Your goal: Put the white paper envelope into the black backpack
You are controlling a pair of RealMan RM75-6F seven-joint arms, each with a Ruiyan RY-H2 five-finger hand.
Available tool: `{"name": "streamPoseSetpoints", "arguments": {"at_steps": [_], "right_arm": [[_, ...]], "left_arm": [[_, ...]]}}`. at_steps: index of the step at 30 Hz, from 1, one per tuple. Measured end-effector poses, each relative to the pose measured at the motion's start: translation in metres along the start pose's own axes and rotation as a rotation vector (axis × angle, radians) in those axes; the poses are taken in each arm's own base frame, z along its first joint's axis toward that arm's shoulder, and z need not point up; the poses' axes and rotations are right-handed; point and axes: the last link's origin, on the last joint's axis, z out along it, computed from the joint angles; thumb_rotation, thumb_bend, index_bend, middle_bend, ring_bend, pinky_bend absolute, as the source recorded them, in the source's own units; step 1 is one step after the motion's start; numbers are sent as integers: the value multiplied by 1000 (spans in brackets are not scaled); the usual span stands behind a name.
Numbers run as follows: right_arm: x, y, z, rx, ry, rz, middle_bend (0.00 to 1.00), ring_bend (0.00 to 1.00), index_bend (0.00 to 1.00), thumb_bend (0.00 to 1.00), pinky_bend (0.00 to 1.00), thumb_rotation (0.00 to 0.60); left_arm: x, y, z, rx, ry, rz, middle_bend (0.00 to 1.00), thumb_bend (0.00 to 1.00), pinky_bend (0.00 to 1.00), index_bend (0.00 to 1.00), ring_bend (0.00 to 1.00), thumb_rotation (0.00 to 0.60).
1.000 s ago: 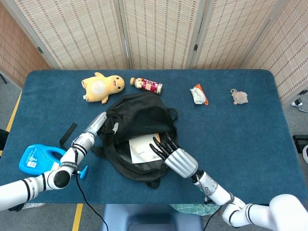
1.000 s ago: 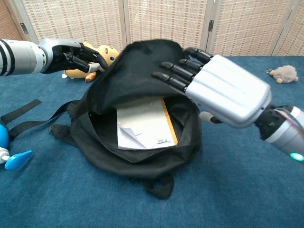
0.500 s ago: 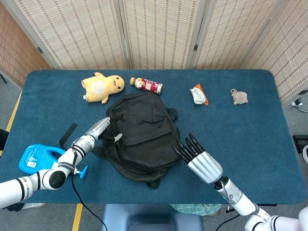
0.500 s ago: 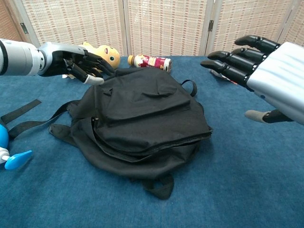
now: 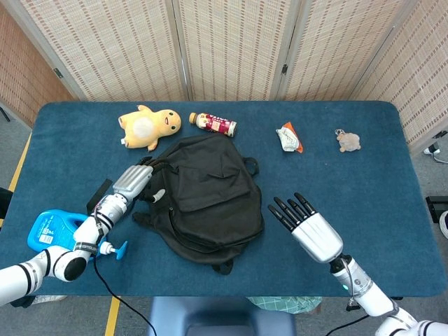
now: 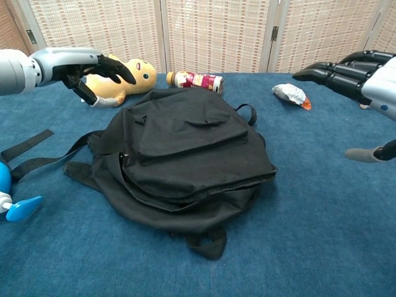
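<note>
Black backpack (image 5: 210, 199) lies closed; both hands (image 5: 136, 180) (image 5: 313, 229) empty.

The flap of the black fabric backpack (image 5: 206, 199), held up a second ago with the white paper envelope showing inside, has been dropped shut, and the envelope is now hidden from both views. The right hand (image 5: 310, 227) has been drawn back from the backpack's opening to its right side, fingers spread, holding nothing. The left hand (image 5: 133, 182) has been pulled off the backpack's upper left edge, just beside it.
</note>
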Motion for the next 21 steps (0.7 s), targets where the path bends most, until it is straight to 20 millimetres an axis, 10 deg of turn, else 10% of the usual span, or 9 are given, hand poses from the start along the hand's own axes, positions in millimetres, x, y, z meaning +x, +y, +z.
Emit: {"name": "streamPoseSetpoints", "arguments": {"at_steps": [21], "right_arm": [[15,60,-51,-266,-70,91,138,223,71,115,174,600]], "left_arm": [[3,-70,-87,82,146,196,163,462,0,219,144,600]]}}
